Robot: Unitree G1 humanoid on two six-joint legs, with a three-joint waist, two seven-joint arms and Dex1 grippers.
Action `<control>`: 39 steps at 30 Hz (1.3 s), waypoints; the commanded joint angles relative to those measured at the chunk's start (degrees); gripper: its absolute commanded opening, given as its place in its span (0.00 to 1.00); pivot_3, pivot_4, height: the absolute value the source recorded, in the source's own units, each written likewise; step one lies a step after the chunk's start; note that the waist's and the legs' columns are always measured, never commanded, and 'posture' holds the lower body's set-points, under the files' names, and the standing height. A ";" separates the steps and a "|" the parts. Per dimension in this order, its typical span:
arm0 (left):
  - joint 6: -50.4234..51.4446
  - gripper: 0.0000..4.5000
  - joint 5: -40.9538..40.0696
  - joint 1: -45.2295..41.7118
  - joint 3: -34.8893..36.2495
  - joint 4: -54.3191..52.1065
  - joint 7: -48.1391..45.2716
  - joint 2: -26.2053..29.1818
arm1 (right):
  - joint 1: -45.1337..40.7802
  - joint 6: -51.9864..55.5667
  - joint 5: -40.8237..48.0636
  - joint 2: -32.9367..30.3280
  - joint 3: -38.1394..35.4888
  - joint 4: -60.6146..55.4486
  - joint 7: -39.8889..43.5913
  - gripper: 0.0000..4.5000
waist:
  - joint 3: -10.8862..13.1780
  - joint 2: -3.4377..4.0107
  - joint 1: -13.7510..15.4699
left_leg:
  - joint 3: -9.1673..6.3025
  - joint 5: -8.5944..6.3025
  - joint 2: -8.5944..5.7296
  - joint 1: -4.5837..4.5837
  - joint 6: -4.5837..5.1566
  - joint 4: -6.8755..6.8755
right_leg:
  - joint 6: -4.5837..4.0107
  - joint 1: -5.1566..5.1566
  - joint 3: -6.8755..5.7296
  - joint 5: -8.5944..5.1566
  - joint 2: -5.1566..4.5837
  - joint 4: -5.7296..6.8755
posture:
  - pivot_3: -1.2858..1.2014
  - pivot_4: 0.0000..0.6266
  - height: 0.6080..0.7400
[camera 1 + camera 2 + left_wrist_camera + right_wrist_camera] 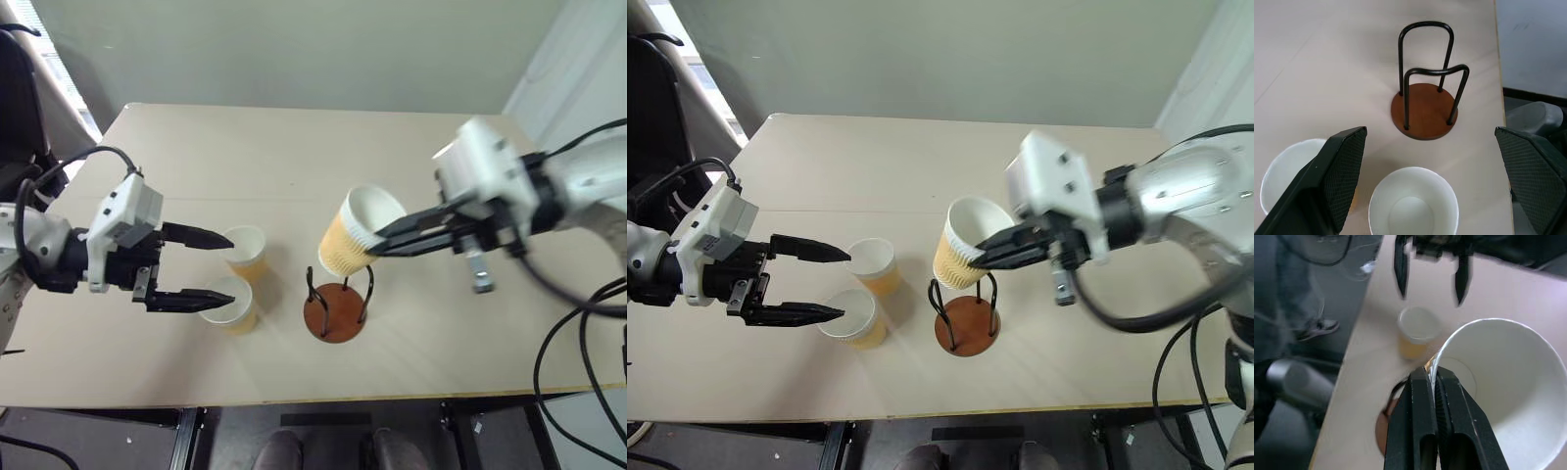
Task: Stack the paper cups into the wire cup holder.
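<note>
A pale beige counter (294,157) carries the wire cup holder (335,305), a round reddish-brown disc base with two upright black wire loops, standing near the counter's front edge and holding no cup. Above it and slightly toward the robot's right, the right gripper (375,243) carries one tapered paper cup with a tan-orange outer wall, a white inside and a rolled white rim (358,233); this cup is lifted clear of the counter and tilted, its mouth turned up and toward the right arm. The right gripper's two black fingers (1422,421) are pressed together on the cup's rim, one inside the wall and one outside, as the right wrist view shows. Two more identical paper cups stand upright on the counter to the left of the holder, side by side and touching or nearly so: the farther cup (245,251) and the nearer cup (228,304). The left gripper (211,265) hovers just left of these two cups with its black fingers (191,235) spread wide and pinching nothing, one fingertip over the rim of the farther cup and the other over the rim of the nearer cup. In the left wrist view the nearer cup sits between the spread fingers, with the holder beyond it.
</note>
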 commanded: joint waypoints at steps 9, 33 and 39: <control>0.28 1.00 -0.71 1.63 2.78 -2.18 1.59 1.01 | 2.36 -2.64 -6.33 1.61 4.16 -1.06 1.63 0.01 | 0.00 -0.01 0.11 | 0.06 -0.01 -0.04 -0.03 0.00 -0.03 | 0.00 -0.01 0.01 0.01 -0.07 -0.02 | 0.52 0.24 1.00; -2.11 1.00 12.41 -0.41 -6.59 8.17 1.17 9.39 | 21.32 3.90 7.31 -0.15 -27.33 4.57 2.65 0.99 | -0.01 -0.09 1.21 | 0.04 0.00 -0.09 -0.02 -0.01 -0.01 | -0.02 0.03 0.05 0.01 -0.13 -0.06 | 0.52 0.24 1.00; -2.61 1.00 15.95 -6.20 -13.26 12.03 -1.41 8.43 | 39.83 6.47 15.01 -6.30 -47.22 2.06 7.45 0.99 | -0.02 -0.11 1.84 | 0.11 -0.03 -0.09 0.00 -0.10 -0.14 | -0.23 0.02 0.06 -0.11 -0.13 -0.05 | 0.52 0.24 1.00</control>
